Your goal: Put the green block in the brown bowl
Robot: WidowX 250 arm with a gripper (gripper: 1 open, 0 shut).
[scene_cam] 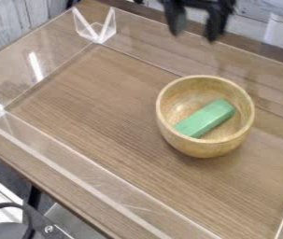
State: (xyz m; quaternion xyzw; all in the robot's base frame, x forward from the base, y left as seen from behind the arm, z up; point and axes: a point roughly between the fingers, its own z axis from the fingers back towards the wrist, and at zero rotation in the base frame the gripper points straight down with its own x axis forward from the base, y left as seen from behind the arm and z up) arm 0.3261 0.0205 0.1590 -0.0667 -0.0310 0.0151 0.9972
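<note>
Wooden table [93, 112] is taking up most of the view, grain running diagonally, with clear plastic walls [37, 140] standing along its edges and a folded clear corner piece [96, 28] sitting at the far left corner. Brown bowl [206, 116] is sitting upright on the table right of centre, round, thick-walled, light wood. Green block [206, 119] is lying flat inside the brown bowl, on its bottom, long axis running diagonally from lower left to upper right, upper end leaning near the bowl's right inner wall. Tool [195, 19] is hanging at the top edge of the frame, blurred and partly cut off, two dark fingers [177, 19] pointing down with a clear gap showing between them, so jaws are standing wide apart and gripping nothing. Tool is sitting well above and behind the bowl, apart from both bowl and block. Dark cables and stand parts [13, 224] are showing at the bottom left below the table edge.
</note>
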